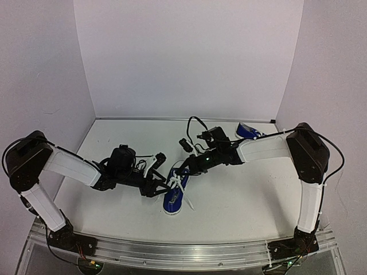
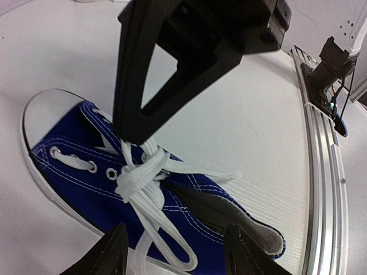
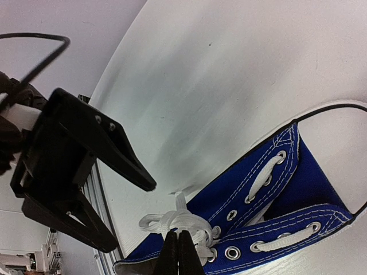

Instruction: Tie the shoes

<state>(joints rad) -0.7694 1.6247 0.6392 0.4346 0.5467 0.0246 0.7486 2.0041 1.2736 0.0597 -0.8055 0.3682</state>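
We found the left end effector (image 2: 175, 243) parted astride the near sneaker (image 1: 174, 197), the right end effector (image 3: 178, 252) clamped on its laces (image 2: 143, 183). The second sneaker (image 1: 248, 131) lay well apart, near the far edge of the surface (image 1: 241, 197).

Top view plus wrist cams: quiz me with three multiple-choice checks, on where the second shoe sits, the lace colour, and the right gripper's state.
1. The far shoe lies: A. upside down at the near edge; B. stacked on the near shoe; C. at the far right of the table, behind the right arm.
2. The laces on the near shoe are: A. black; B. white; C. red.
3. The right gripper is: A. shut on the laces; B. open above bare table; C. out of view.
Answers: 1 C, the top view shows it apart, beyond the forearm. 2 B, white against blue canvas. 3 A, it pinches the laces in the right wrist view.
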